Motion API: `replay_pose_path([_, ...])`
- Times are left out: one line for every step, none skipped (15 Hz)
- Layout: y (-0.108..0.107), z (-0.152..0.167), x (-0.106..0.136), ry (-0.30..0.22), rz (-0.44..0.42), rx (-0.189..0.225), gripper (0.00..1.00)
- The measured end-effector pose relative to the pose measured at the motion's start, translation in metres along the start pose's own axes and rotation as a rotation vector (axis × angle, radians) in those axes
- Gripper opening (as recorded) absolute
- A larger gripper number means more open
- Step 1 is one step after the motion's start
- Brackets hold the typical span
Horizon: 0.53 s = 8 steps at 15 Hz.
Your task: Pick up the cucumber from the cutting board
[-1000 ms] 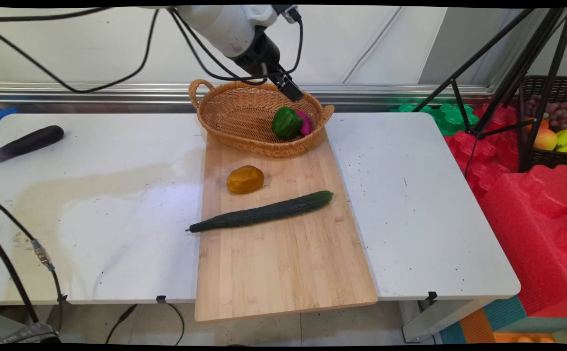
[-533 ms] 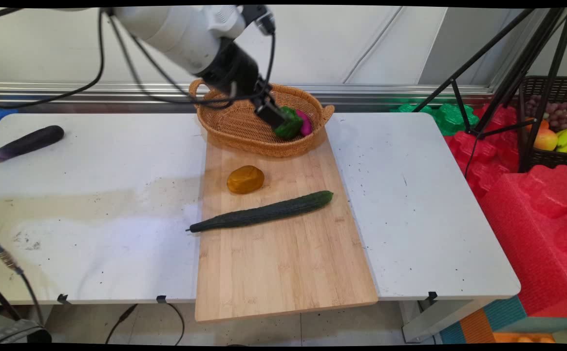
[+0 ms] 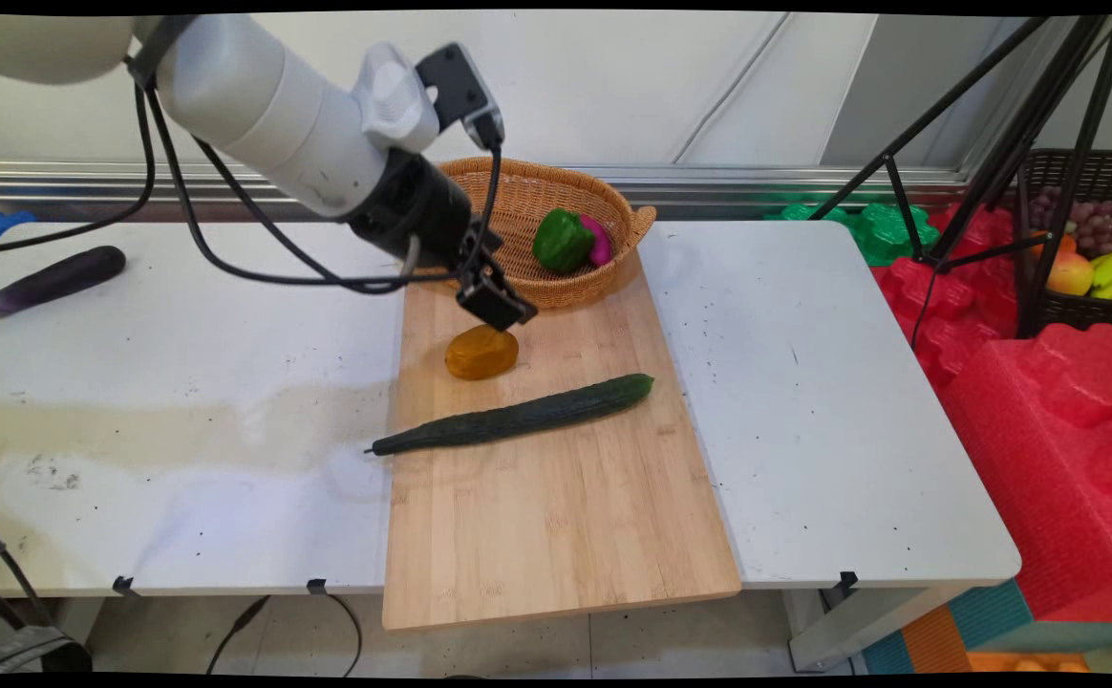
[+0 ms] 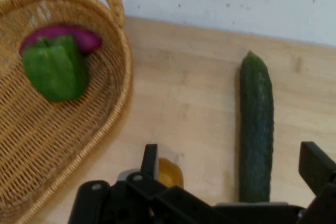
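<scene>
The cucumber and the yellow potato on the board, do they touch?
Apart. In the main view, bare wood shows between the cucumber and the yellow potato.

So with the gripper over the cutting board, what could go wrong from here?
The open gripper hangs well above the yellow-brown potato, off toward its far side, so a finger could land on it and push it away. The wicker basket rim is close behind the wrist, and the cucumber lies just in front.
</scene>
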<state>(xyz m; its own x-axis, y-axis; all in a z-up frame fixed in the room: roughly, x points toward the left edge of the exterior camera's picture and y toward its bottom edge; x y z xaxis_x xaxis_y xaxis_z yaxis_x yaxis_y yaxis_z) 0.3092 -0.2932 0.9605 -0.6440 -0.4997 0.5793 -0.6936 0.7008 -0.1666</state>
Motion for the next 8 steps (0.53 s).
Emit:
replay_pose_path([0.003, 0.005, -0.003, -0.015, 0.001, -0.001, 1.00])
replay_pose_path([0.005, 0.010, -0.005, -0.029, 0.003, -0.004, 1.00])
replay_pose_path([0.008, 0.018, -0.008, -0.046, 0.009, -0.009, 1.00])
replay_pose_path([0.010, 0.026, -0.010, -0.063, 0.014, -0.016, 1.00])
replay_pose_path([0.012, 0.034, -0.012, -0.079, 0.017, -0.021, 1.00])
replay_pose_path([0.014, 0.040, -0.014, -0.089, 0.019, -0.026, 1.00])
replay_pose_path([0.016, 0.048, -0.016, -0.105, 0.020, -0.032, 1.00])
replay_pose_path([0.017, 0.054, -0.017, -0.115, 0.021, -0.037, 1.00])
